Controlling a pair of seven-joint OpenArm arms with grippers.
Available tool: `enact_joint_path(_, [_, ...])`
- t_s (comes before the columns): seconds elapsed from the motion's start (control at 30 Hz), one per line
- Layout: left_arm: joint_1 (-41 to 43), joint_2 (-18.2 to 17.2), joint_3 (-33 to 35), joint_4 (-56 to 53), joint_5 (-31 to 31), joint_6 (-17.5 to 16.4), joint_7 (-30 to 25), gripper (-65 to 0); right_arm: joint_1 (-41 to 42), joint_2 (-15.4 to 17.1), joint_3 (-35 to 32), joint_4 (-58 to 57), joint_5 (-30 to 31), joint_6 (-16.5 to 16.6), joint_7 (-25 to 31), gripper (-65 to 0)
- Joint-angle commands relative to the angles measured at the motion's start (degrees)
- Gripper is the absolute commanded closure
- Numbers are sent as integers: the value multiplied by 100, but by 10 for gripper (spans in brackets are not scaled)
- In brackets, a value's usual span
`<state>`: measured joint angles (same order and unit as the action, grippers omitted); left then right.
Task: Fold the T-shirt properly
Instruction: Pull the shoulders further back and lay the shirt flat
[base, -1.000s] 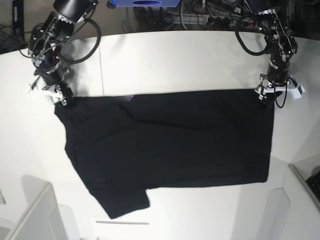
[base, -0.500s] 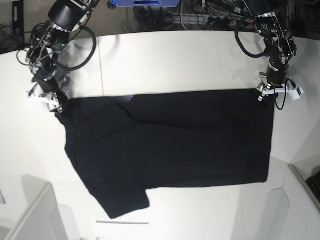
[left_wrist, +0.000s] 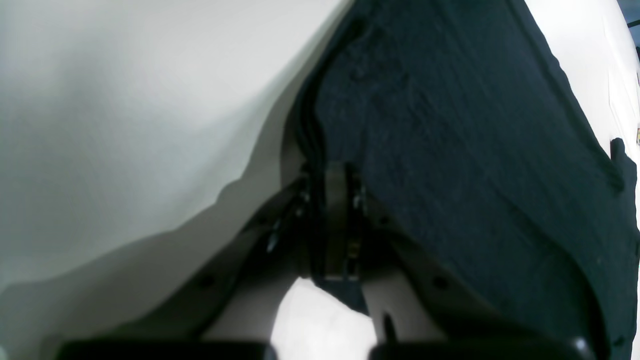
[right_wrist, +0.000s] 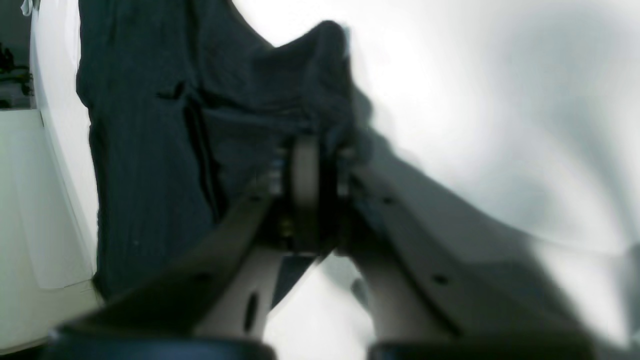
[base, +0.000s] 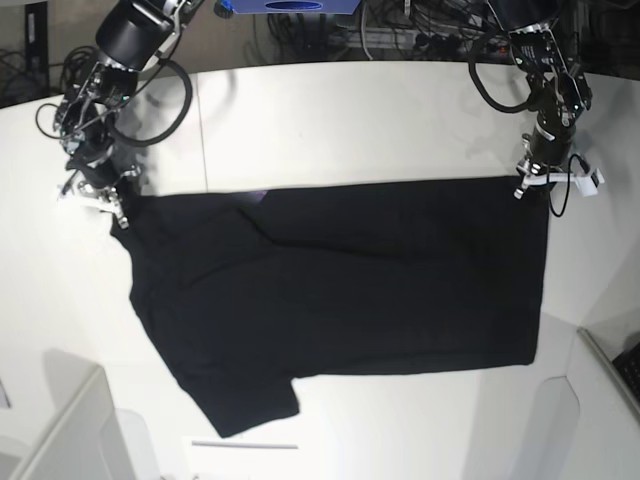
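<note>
white table (base: 350, 110), black T-shirt (base: 380, 280) spread flat

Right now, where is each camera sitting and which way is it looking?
Base: overhead, looking down at the T-shirt on the white table; both arms show.
Left wrist: behind the left end effector, shut on the shirt's edge.
Right wrist: behind the right end effector, shut on a bunched corner.
All views share the shirt.

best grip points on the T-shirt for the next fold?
The two far corners of the T-shirt, coming from the far table edge. That long edge lies straight and flat, so both ends lift evenly. The left gripper and right gripper are already shut there.
</note>
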<state>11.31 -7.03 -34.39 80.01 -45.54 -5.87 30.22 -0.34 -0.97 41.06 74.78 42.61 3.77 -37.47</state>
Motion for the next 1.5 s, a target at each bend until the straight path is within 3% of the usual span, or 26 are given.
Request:
enact_joint_path(0.0, [25, -67, -3, 65, -4, 29, 51, 0, 38, 14, 13, 7, -151, -56, -125, 0])
enact_joint_path(0.3, [148, -321, -29, 285, -4, 20, 587, 0, -331, -4, -14, 728, -151, -47, -178, 0])
enact_joint_path(1.0, [1599, -339, -38, 1516, -40, 20, 596, 0, -1483, -48, 22, 1977, -134, -30, -345, 0])
enact_joint_path(1.47, [2328, -321, -47, 1876, -40, 20, 587, 0, -2414, -30, 30, 2372, 754, -47, -494, 0])
